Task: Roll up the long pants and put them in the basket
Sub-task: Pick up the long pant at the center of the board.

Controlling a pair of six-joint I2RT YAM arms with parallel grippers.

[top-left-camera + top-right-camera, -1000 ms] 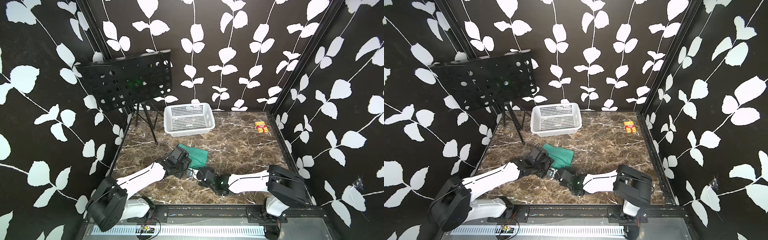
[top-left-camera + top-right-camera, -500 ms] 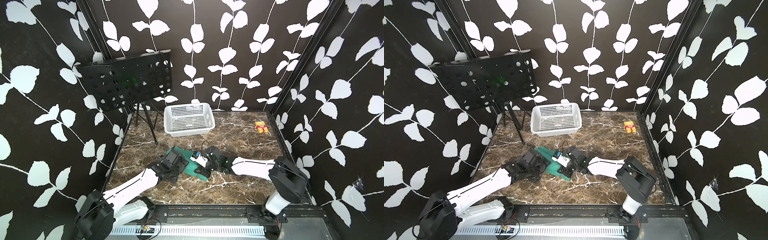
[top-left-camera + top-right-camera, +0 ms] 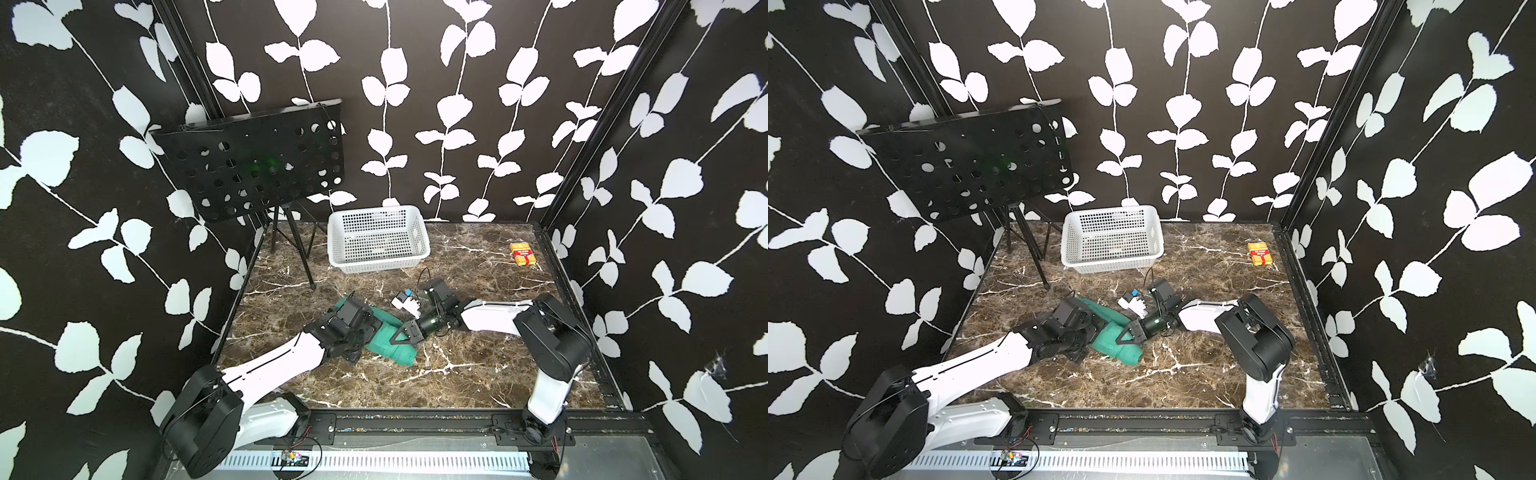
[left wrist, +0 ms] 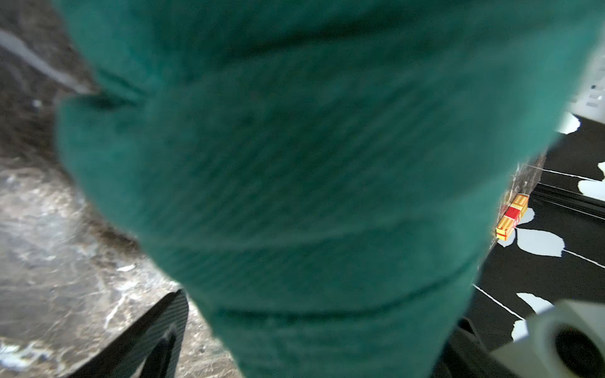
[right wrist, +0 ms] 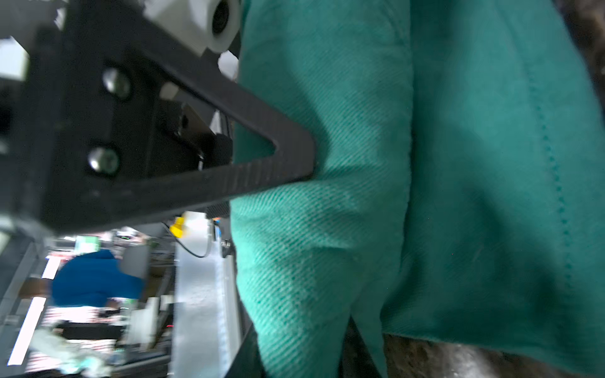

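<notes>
a: where do the long pants point(image 3: 395, 353) lie?
b: as a rolled teal bundle on the marble tabletop point(image 3: 465, 374), in front of the white basket point(image 3: 376, 266), between the two arms.
a: the right claw point(image 3: 400, 336)?
b: clamped on a fold at the bundle's side; cloth bunches between its fingers point(image 5: 278, 157).
a: the left claw point(image 3: 362, 343)?
b: astride the pants. one finger point(image 4: 157, 330) shows beside the cloth; it is wide open, not gripping.

All I get here is blurry teal-green woven cloth pants point(image 4: 311, 196), bunched in rolled folds, with one black carbon-weave gripper finger point(image 4: 157, 337) over brown marble tabletop point(image 4: 49, 261).
</notes>
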